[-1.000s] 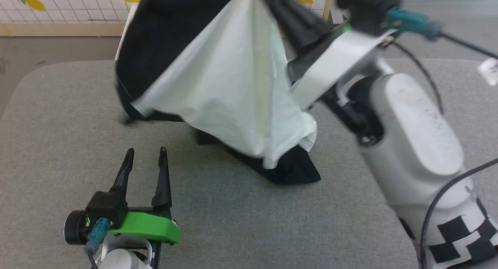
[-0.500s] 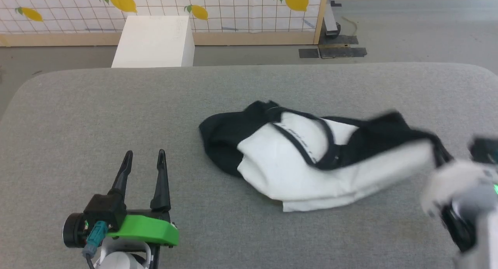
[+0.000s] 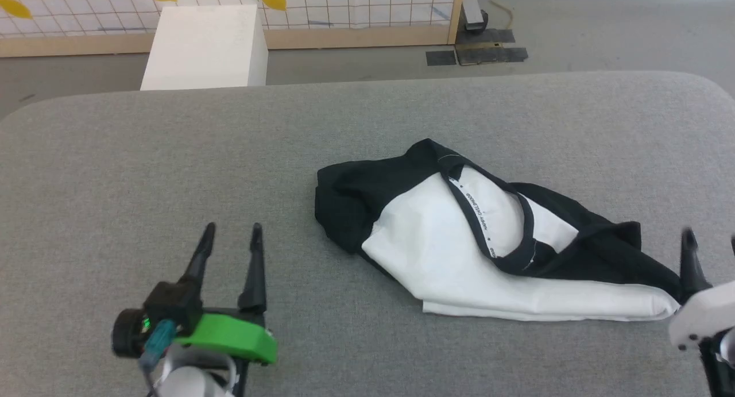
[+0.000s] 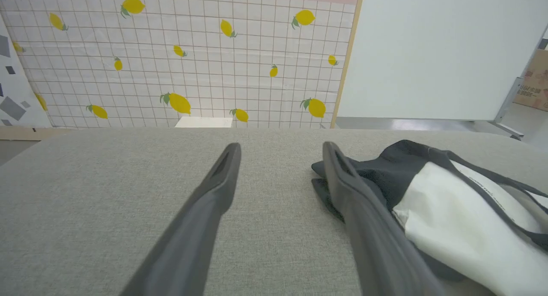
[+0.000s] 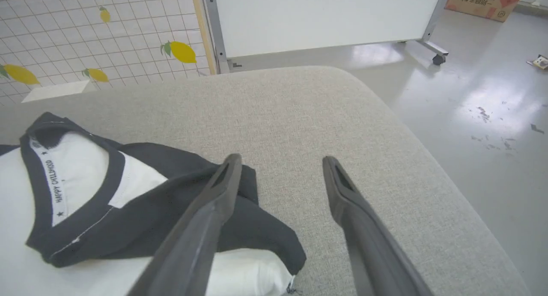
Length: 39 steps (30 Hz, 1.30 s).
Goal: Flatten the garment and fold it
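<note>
Honestly, we've barely started: the garment (image 3: 459,253) lies crumpled right of centre on the desk (image 3: 143,155), not flattened, not folded. Our left fingers (image 3: 254,270) and right fingers (image 3: 691,265) are spread, holding nothing.

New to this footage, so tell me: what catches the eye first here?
A crumpled T-shirt, white with black sleeves, lies right of centre on the grey table. The left pincer and right pincer flank it, both open and empty. Behind stands a lemon-print screen.
</note>
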{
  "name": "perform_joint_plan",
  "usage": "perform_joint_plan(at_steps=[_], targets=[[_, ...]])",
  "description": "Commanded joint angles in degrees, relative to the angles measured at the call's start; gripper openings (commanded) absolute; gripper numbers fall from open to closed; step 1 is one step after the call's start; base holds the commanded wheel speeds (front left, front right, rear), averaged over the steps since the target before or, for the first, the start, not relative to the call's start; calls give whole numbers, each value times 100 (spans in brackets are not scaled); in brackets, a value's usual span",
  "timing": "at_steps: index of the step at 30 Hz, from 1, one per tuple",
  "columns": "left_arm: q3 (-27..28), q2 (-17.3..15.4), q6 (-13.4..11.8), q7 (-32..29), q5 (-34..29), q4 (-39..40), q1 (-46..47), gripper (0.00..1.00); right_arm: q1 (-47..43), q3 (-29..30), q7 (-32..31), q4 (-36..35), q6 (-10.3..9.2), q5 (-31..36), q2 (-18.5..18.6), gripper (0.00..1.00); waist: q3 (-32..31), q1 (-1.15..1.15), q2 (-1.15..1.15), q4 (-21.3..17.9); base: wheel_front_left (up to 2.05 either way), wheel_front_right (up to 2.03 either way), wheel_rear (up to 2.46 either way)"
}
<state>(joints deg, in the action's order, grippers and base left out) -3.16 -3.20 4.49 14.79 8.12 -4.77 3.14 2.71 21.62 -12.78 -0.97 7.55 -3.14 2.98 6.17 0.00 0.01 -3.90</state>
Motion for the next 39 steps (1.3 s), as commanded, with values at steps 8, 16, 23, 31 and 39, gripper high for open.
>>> perform_joint_plan(at_steps=[8,16,23,31,39], targets=[[-541,28,112,-1012,245,-1222,1470,100,63,-1307,1048,-246,-6,-314,-11,100,362,0,-1,-201,0,0,0],[-860,31,-149,-3232,556,-2502,2638,100,274,-1851,1256,26,-6,-483,-11,100,755,0,-1,-567,0,0,0],[-1049,-206,-492,-4145,231,-2583,2838,0,335,-1877,1332,173,-6,-535,-11,100,797,0,-1,-599,0,0,0],[-271,-299,-1230,-2542,435,-1064,2183,0,319,-1913,1335,245,-6,-530,-11,100,508,0,-1,-246,0,0,0],[527,-743,-1764,-3000,655,102,306,0,188,-1917,1148,254,-6,-444,-11,100,245,0,-1,137,0,0,0]])
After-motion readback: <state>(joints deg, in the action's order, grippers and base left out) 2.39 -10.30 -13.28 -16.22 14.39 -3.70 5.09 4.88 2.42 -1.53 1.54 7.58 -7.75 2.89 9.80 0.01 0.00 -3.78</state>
